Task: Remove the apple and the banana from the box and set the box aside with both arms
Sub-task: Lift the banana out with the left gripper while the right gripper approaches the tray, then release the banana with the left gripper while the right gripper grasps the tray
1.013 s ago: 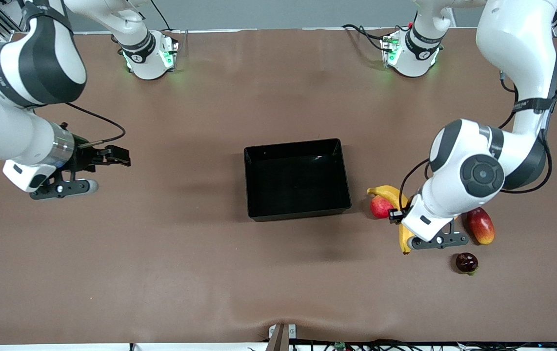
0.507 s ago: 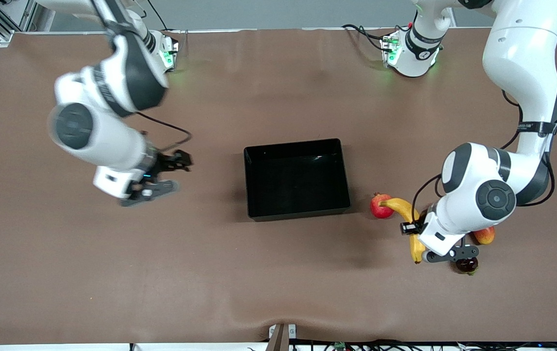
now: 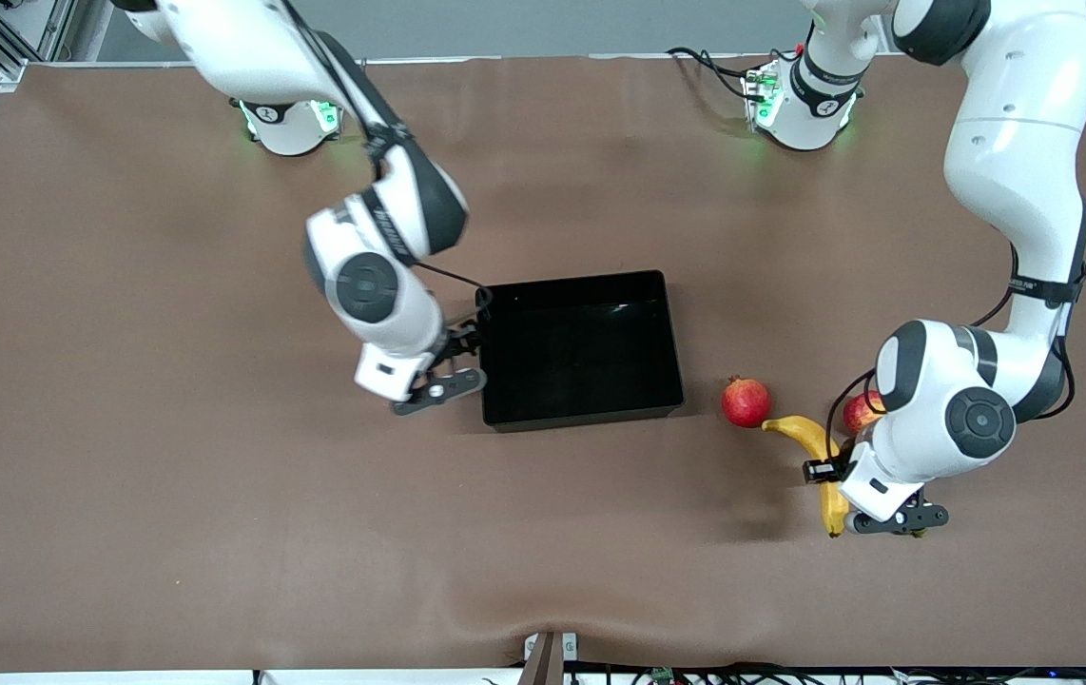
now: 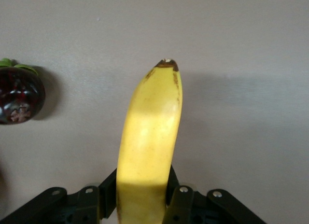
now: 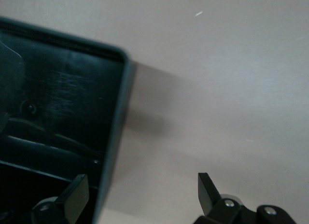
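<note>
Moved since the earlier frame: right gripper [image 3: 443,373] swung in from the right arm's end of the bench to the box's [image 3: 579,349] end wall; left gripper [image 3: 890,514] shifted with the banana [image 3: 814,455] nearer the front camera, uncovering the pomegranate [image 3: 746,401].

Box: shallow, rectangular, glossy black plastic, low walls, mid-bench [image 3: 172,476]. Right jaws released and wide, well above the box wall [image 5: 113,151] near a corner, one finger [image 5: 72,197] over the inside, the other [image 5: 210,192] outside.

Banana: smooth, yellow, curved, dark tip. Clenched between the left jaws near its middle, fingers [image 4: 181,204] on both flanks. Long axis running out from the jaws, free dark tip [image 4: 168,64] pointing away; in the front view, stem end toward the pomegranate.

Apple [image 3: 859,414]: small, round, red, partly hidden by the left arm. Dark round fruit [image 4: 18,96] with green calyx beside the banana on the matte brown bench.
</note>
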Robot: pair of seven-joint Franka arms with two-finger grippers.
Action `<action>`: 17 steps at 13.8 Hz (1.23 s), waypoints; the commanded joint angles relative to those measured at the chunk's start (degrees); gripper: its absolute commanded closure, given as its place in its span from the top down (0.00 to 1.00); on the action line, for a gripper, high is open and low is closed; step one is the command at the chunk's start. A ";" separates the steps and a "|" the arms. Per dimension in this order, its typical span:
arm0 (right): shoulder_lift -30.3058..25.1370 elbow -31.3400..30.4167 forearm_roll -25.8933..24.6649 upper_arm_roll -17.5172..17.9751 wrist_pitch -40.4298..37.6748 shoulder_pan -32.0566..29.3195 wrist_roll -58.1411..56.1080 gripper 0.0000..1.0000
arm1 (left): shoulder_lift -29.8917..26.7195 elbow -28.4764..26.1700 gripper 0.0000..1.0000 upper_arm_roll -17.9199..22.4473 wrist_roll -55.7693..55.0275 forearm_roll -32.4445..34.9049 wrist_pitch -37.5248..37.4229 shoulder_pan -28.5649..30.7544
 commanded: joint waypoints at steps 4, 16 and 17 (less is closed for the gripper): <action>6.04 0.61 0.11 -0.72 5.27 5.75 9.43 1.00 | 5.91 1.12 0.00 -0.25 7.28 -0.12 3.35 0.98; 3.60 0.44 -0.33 -1.07 7.30 1.55 10.50 0.00 | -15.32 0.94 1.00 -0.34 7.38 0.50 -14.19 2.74; 2.81 0.35 -0.24 -1.07 6.95 0.32 10.50 0.00 | -17.61 0.94 1.00 -0.34 7.81 0.32 -17.27 2.83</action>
